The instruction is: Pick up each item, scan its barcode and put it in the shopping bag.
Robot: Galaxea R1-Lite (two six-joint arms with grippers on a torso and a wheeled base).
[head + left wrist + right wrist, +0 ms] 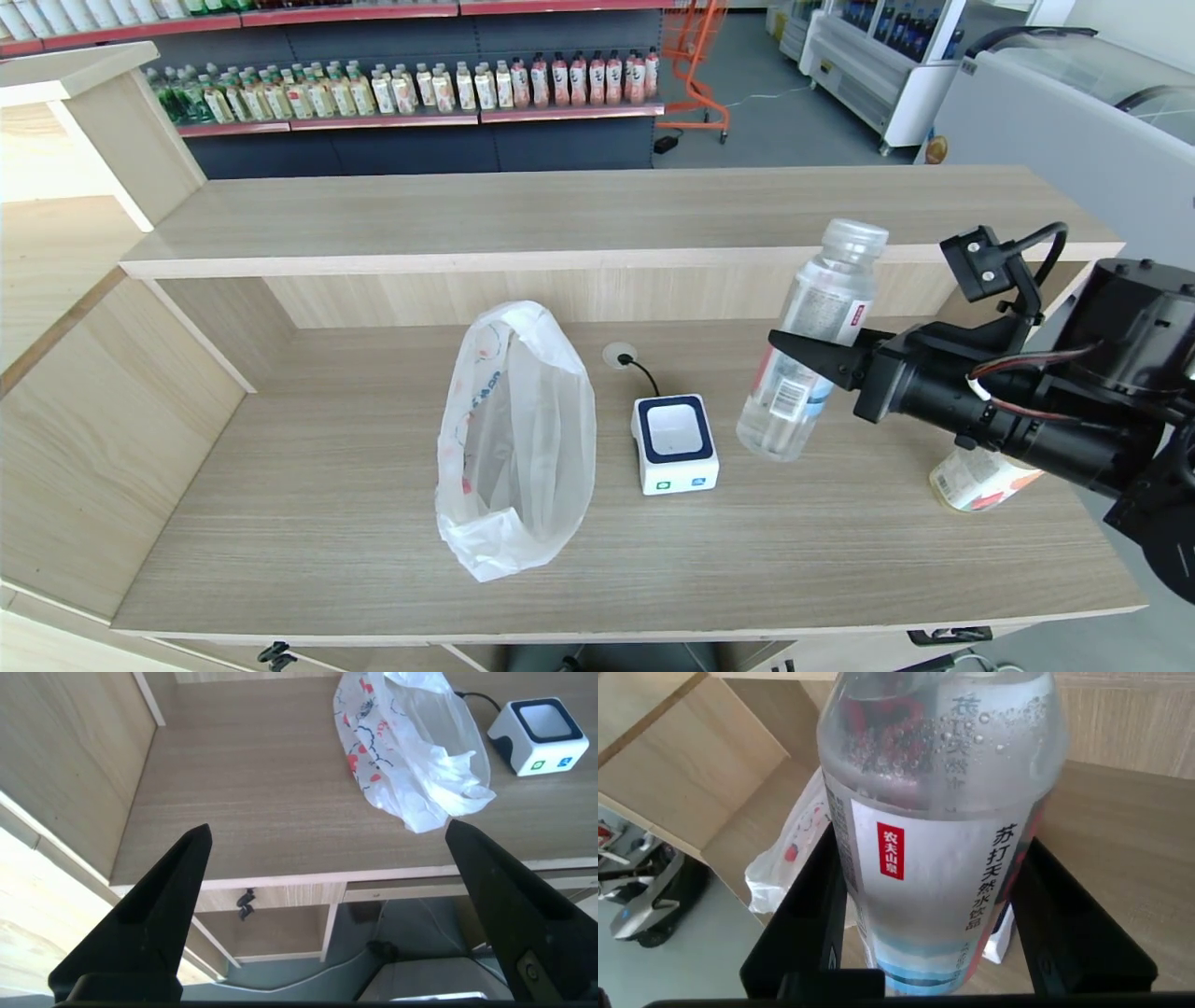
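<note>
A clear water bottle (pixel 822 308) with a white and red label hangs tilted above the counter, cap up and barcode facing the front. My right gripper (pixel 803 359) is shut on its middle, just right of the white scanner (pixel 674 441). In the right wrist view the bottle (pixel 943 793) sits between the black fingers (pixel 803 924). The translucent shopping bag (pixel 513 439) lies left of the scanner with its mouth toward the front. My left gripper (pixel 329 835) is open and holds nothing, above the counter's front left edge, with the bag (pixel 411 756) and scanner (pixel 540 733) beyond it.
Another item with a white and orange label (pixel 976 481) lies on the counter under my right arm, partly hidden. A raised wooden ledge (pixel 597 219) runs along the back and a side wall (pixel 103 411) closes the left. The scanner's cable (pixel 644 373) runs to a hole behind it.
</note>
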